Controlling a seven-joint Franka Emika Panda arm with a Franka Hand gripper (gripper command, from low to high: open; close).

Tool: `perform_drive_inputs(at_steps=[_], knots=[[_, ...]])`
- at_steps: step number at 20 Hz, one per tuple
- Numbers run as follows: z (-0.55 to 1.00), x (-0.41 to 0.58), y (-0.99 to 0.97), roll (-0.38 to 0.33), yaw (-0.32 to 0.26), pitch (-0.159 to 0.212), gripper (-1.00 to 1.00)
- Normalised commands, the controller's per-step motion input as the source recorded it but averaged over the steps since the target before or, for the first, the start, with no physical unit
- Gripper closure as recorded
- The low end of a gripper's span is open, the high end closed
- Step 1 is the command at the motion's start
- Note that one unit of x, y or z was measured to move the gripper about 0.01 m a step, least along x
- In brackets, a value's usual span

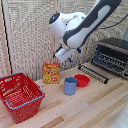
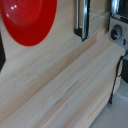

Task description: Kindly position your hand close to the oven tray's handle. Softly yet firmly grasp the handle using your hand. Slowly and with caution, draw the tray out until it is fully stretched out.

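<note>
My hand (image 1: 66, 57) hangs in the air above the blue cup and the red bowl, just to the exterior view's left of the oven (image 1: 113, 54), and holds nothing. Its fingers look spread, so it reads as open. The oven tray (image 1: 95, 71), a dark rack of thin bars, sticks out of the oven's front over the table. Its handle (image 1: 90, 75) runs along the front edge, next to the red bowl. In the wrist view the handle (image 2: 82, 19) is a dark bar beside the red bowl, and the hand is apart from it.
A red bowl (image 1: 82, 80) (image 2: 27, 20) and a blue cup (image 1: 70, 85) stand just in front of the tray. A yellow box (image 1: 51, 72) stands to the exterior view's left of the hand. A red basket (image 1: 20, 95) sits at the exterior view's left. An oven knob (image 2: 116, 33) and a cable (image 2: 118, 75) show.
</note>
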Motion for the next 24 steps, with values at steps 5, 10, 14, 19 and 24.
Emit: perform_drive_inputs(at_steps=[5,10,14,19,24], knots=[[-0.19,0.022,-0.29,-0.362,0.068,0.000,-1.00],[0.00,0.017,-0.73,-0.207,0.027,0.000,-1.00],[-0.02,0.079,-0.77,-0.178,0.034,0.000,-1.00],[-0.13,0.230,-0.61,-0.191,0.058,0.012,-1.00],[-0.19,0.471,-0.47,-0.179,0.024,0.048,-1.00]])
